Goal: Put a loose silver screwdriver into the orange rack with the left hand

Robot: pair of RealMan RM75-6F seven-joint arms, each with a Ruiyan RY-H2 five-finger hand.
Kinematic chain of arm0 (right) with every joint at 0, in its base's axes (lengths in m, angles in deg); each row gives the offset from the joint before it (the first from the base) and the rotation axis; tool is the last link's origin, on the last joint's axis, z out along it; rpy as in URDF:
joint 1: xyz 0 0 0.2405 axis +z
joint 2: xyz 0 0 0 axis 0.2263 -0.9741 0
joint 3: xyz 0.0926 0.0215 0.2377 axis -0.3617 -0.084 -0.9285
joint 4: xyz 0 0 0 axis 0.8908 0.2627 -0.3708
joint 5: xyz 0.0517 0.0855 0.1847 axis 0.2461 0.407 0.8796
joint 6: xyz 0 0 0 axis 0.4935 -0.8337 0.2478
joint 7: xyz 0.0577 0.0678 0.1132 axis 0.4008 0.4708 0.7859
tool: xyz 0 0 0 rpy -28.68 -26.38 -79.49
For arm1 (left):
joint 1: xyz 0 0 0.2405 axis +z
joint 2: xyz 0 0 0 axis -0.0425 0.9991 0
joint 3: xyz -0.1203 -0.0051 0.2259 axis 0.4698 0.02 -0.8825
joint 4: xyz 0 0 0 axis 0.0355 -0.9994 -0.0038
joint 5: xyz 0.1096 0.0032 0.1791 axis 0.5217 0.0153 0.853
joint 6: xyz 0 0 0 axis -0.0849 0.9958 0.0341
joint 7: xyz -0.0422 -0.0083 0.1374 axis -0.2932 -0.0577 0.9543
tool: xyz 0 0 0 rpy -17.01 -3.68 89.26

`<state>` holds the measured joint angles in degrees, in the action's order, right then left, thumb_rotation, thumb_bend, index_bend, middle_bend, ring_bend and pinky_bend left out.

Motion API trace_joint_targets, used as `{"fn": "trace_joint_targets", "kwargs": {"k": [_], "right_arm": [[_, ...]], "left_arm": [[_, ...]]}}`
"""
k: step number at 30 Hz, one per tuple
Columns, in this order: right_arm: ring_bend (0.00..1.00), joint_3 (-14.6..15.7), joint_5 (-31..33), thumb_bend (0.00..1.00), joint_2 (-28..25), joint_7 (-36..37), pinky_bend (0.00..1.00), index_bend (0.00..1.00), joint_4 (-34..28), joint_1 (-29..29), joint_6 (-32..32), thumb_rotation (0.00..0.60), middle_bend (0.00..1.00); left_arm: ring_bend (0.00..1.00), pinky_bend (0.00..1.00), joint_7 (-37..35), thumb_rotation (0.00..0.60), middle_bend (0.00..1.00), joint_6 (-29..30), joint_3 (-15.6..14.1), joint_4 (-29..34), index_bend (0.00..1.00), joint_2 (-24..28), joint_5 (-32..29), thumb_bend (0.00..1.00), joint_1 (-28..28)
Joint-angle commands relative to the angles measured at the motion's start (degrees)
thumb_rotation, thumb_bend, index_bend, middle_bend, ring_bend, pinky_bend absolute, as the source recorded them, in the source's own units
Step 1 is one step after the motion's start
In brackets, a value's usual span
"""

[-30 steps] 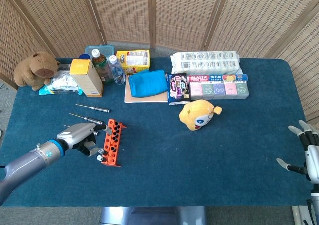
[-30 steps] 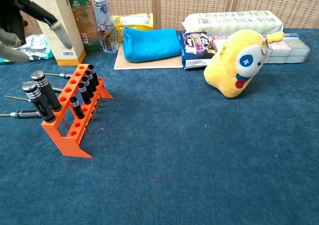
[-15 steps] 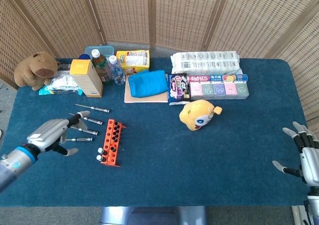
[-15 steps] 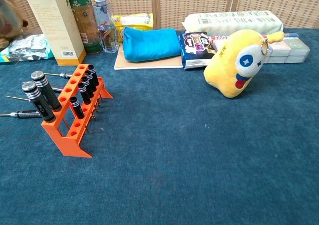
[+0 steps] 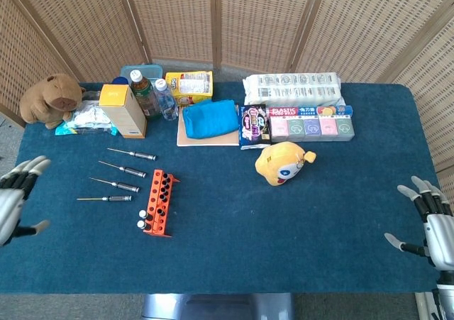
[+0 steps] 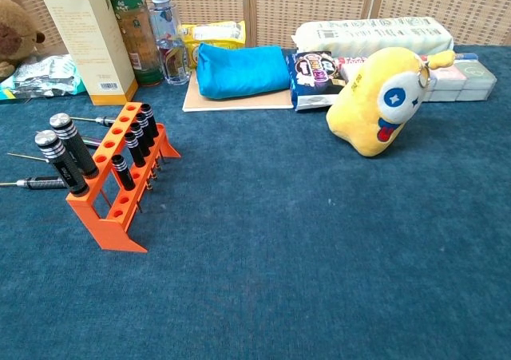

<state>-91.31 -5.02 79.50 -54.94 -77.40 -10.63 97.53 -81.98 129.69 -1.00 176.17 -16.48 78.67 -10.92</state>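
The orange rack stands left of centre on the blue table with several black-handled screwdrivers upright in it. Several loose silver screwdrivers lie to its left; the nearest one is beside the rack's middle, with others further back. My left hand is at the table's far left edge, fingers spread, holding nothing, well clear of the screwdrivers. My right hand hangs at the far right edge, fingers apart and empty. Neither hand shows in the chest view.
A yellow plush toy sits right of the rack. Along the back are a brown plush capybara, a yellow box, bottles, a blue pouch, snack packs and a white package.
My left hand has drawn back from beside the rack to the table's left edge and opened its fingers. A loose screwdriver it covered now shows. The right hand barely shifted.
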Motion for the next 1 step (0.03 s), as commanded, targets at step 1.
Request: {"fn": "trace_joint_targets", "kwargs": {"k": [1], "right_arm": [[0.00,0.2,-0.4,0.01,-0.2,0.2,0.00,0.17,0.0,-0.2,0.3,0.600,0.05]], "left_arm": [[0.00,0.08,4.8,0.600,0.00,7.7,-2.5,-4.3,0.00,-6.7,3.9,0.12,6.1]]}}
